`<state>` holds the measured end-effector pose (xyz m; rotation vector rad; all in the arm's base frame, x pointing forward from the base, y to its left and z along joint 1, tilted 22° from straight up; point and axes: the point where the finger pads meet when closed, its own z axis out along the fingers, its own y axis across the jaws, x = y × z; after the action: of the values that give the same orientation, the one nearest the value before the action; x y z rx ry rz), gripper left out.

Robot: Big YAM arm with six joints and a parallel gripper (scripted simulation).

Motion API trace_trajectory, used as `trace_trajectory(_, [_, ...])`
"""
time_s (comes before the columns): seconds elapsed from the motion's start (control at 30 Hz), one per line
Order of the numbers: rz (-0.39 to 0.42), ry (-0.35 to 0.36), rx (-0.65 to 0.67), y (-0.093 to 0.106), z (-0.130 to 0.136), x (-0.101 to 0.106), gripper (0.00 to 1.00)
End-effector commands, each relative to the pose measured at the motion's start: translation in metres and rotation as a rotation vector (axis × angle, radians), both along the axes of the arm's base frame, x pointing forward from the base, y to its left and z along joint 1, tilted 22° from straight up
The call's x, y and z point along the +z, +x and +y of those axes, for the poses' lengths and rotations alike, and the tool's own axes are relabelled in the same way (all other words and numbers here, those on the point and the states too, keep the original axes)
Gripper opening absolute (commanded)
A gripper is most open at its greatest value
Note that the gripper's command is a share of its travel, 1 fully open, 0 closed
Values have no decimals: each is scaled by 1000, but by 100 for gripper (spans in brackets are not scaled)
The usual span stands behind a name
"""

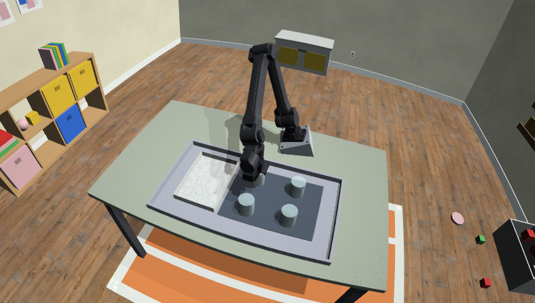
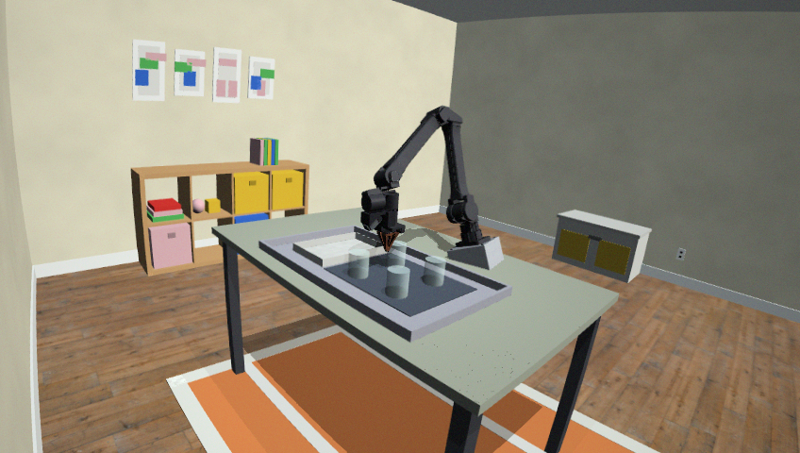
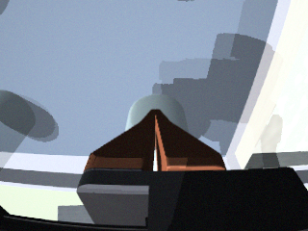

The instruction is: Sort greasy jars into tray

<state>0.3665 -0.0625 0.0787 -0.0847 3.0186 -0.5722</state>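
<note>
So the black parallel gripper with orange-brown fingers (image 2: 387, 241) was clenched on nothing, right by the upside-down clear glass jar at the mat's far left (image 1: 258, 180) (image 2: 397, 253) (image 3: 156, 107). Any push probably hinged on that jar sitting just below and beyond the fingertips in the wrist view.

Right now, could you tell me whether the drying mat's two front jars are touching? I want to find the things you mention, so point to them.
Apart: the top view shows dark mat between the left jar (image 1: 246, 205) (image 2: 358, 264) and right jar (image 1: 289, 216) (image 2: 397, 282).

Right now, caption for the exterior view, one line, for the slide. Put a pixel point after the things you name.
Four glass jars stand on a dark mat (image 1: 270, 210) (image 2: 421, 300) beside a pale tray (image 1: 194, 201) (image 2: 308, 253), the arm's shut pincer (image 2: 388, 249) (image 3: 155, 115) near the rear-left one.
</note>
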Motion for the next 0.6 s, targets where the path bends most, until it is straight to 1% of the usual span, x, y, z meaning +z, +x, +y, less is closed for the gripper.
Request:
trace_trajectory(0.0, [-27, 3, 5, 3, -3, 6, 0])
trace_trajectory(0.53, [-27, 3, 5, 2, -3, 6, 0])
trace_trajectory(0.57, [-27, 3, 5, 4, -3, 6, 0])
